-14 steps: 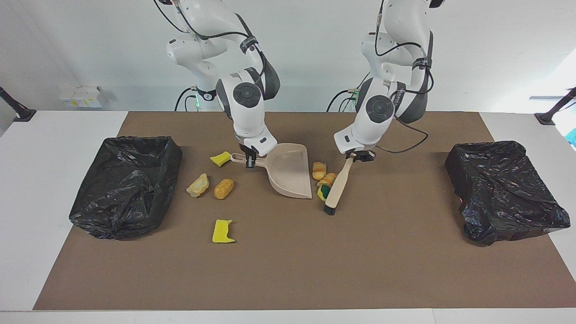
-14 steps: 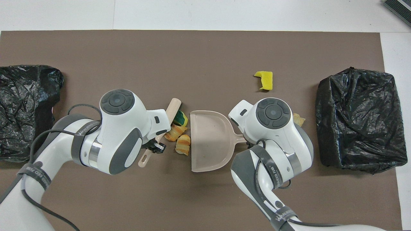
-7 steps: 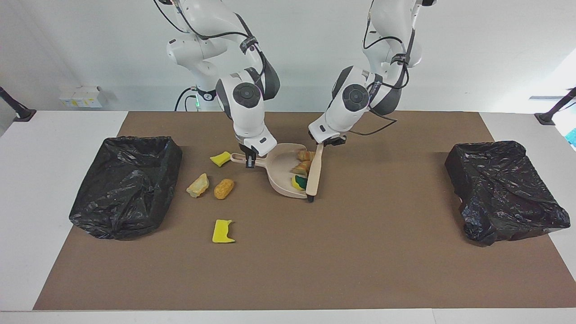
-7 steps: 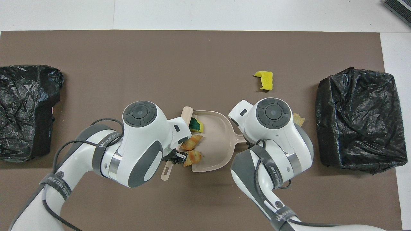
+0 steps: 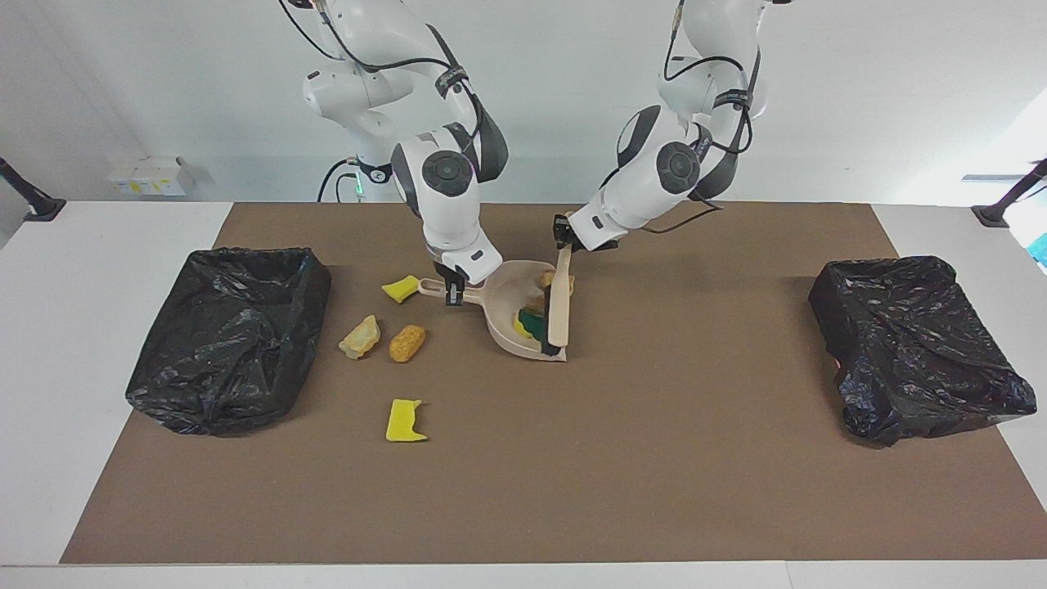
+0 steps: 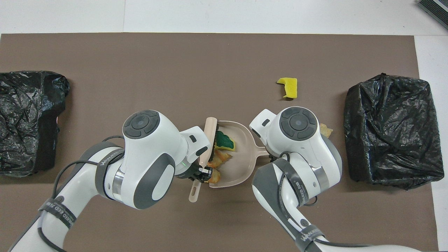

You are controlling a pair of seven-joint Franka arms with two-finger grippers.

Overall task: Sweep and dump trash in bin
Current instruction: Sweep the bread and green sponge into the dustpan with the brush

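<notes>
Now the left gripper [image 5: 563, 242] is pinched tight on the handle of the beige hand brush [image 5: 559, 304], whose dark bristled end rests at the open lip of the beige plastic dustpan [image 5: 509, 327], near the middle of the brown mat [image 5: 654, 458] that covers the bench. The right gripper [image 5: 453, 293] is pressed together on the dustpan's handle and holds the pan flat on the mat. Of the trash, seven pieces can be counted. Three lie inside the dustpan against the brush: one yellow-and-green sponge [image 6: 224, 141] and two tan bread-like lumps [image 6: 219, 158]. Four lie loose on the mat toward the right arm's end: one yellow sponge piece [image 5: 401, 287] just beside the tip of the pan's handle, one pale yellow scrap [image 5: 360, 336] and one orange bread-like lump [image 5: 406, 343] side by side, and one notched yellow sponge piece [image 5: 404, 420] nearest the mat's edge away from the robots. Two black-bagged bins stand on the mat, one [image 5: 227, 335] at the right arm's end and one [image 5: 912, 343] at the left arm's end.
</notes>
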